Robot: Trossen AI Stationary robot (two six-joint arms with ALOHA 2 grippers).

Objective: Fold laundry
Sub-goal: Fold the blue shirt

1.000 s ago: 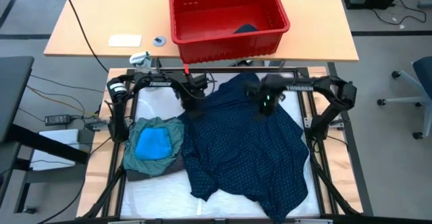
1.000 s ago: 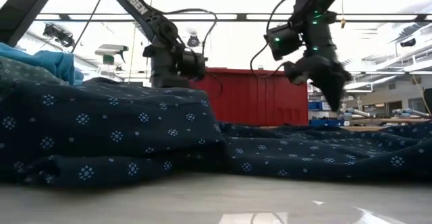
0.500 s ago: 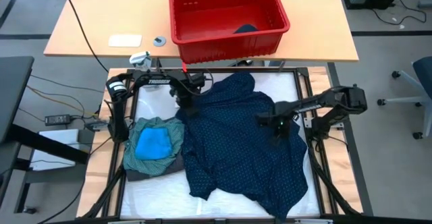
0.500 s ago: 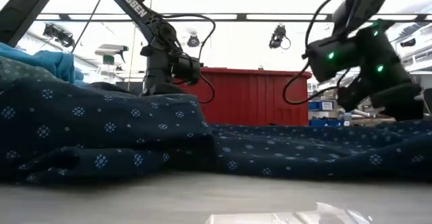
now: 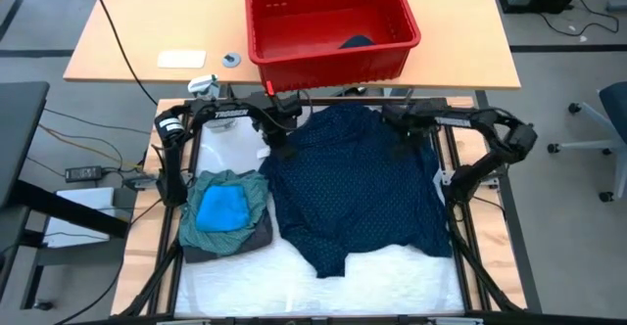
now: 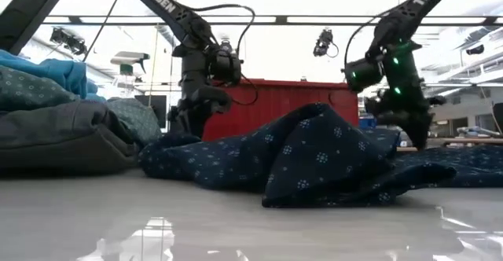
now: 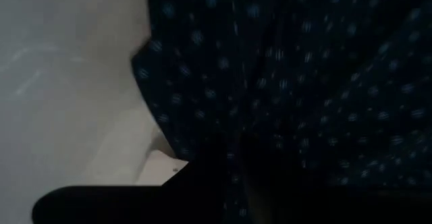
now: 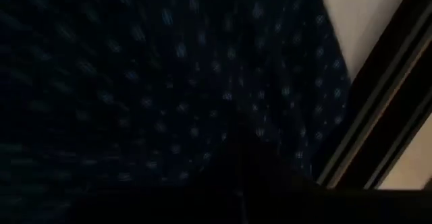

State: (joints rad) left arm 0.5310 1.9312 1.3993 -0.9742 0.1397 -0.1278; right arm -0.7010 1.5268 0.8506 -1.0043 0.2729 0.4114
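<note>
White worktop [image 5: 235,276]: folded pile [image 5: 225,212] done; left gripper [image 5: 277,147] and right gripper [image 5: 400,134] each pinch the unfolded navy shirt [image 5: 358,193].

Left hand [image 5: 279,144] fingertips buried in the navy dotted piece [image 5: 358,193] in high view; its wrist view is dark but readable, a finger showing apart from the cloth. Right hand [image 5: 404,134]: tips lost in fabric, wrist view blurred. Dark item in red bin [image 5: 392,17] mostly hidden by the wall, can't ID. Dark grey piece [image 5: 257,239] mostly covered by teal shirt [image 5: 250,190]. Small things on the wooden tabletop [image 5: 127,31] too small to tell.
</note>
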